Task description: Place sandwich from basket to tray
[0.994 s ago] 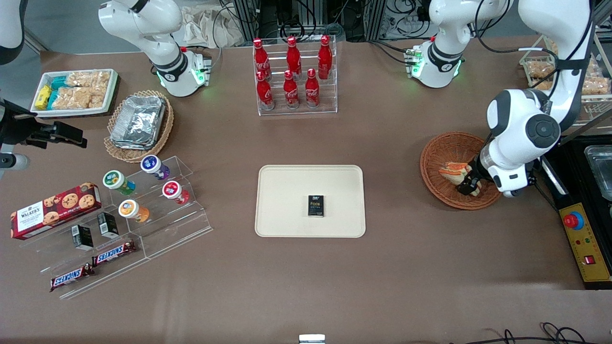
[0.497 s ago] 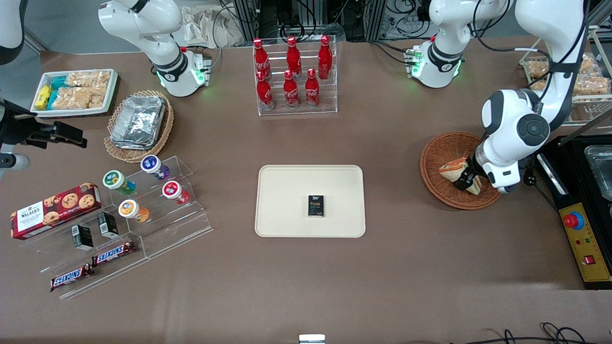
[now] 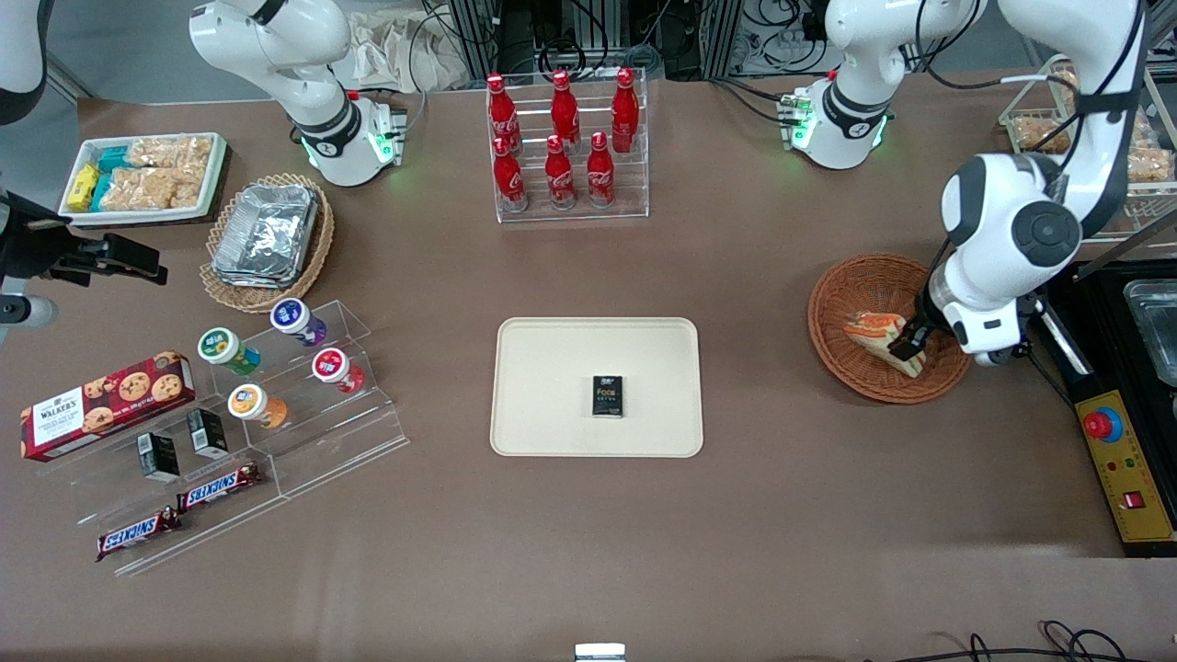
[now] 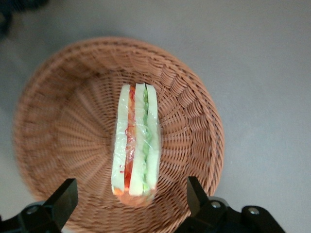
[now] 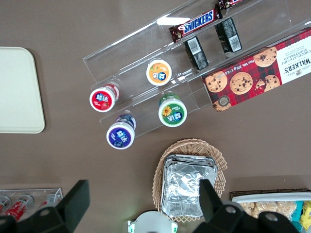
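Hovering over the round reddish-brown woven wicker basket (image 3: 885, 327), the left arm's two-finger gripper (image 4: 131, 201) is holding its jaws spread wide, gripping nothing. The triangular wedge sandwich in clear wrap (image 4: 135, 141), white bread with orange, red and green filling layers, is lying in the basket, between the two fingers and below them, with its layered edge facing up toward the wrist camera and clear gaps on both sides.

By my reading, the step in hand is a drawing back from the sandwich: nothing is being carried, and the sandwich is resting on the wicker. The next move is probably further up and away to the right, leaving the sandwich in the basket; the pick itself still needs a gentle close, since the soft bread and slippery wrap are likely to crush or slide. After that, a lift clear of the rim and a carry toward the parked arm's end, to the large flat cream-beige rectangular tray (image 3: 552, 368).

Counting: one sandwich, one reddish basket, one beige tray, which is already bearing one small black box (image 3: 607, 396). Six red cola bottles (image 3: 561, 138) are standing in a clear rack. Four round-lidded cups (image 3: 276, 359) are sitting on a clear stepped stand, with two Snickers bars (image 3: 179, 512) and one red cookie box (image 3: 106, 403) nearby.
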### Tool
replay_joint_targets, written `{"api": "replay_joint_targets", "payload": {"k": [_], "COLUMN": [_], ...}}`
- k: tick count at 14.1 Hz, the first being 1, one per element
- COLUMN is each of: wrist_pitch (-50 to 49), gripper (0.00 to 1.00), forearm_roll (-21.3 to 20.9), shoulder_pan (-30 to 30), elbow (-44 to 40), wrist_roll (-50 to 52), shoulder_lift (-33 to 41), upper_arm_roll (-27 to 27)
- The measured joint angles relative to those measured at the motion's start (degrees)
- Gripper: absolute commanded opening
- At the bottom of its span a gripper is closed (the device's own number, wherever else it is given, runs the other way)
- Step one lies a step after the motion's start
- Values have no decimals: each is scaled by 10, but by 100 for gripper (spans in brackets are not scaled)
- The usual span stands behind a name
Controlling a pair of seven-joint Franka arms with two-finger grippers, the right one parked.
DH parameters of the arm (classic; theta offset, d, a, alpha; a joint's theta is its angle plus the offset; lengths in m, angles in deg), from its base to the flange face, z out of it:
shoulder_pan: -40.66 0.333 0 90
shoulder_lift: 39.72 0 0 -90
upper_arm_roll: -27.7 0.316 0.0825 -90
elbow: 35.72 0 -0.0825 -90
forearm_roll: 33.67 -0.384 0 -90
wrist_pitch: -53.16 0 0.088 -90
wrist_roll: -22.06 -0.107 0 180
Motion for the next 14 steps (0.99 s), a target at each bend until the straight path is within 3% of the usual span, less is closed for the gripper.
{"api": "replay_joint_targets", "payload": {"k": [4,8,12,14], "wrist_pitch": [-170,-317,-316,-265], "gripper": [100,100,100,100], "forearm_roll": [0,5,31,41], "shoulder_pan": [-1,-5,-7,-5], "elbow": [-74,-183,-189,-150], "wrist_roll": [-204,-362,-379,-311], "shoulder_lift": [75,97,96,97], "upper_arm_roll": [-2,-7,-6,-3]}}
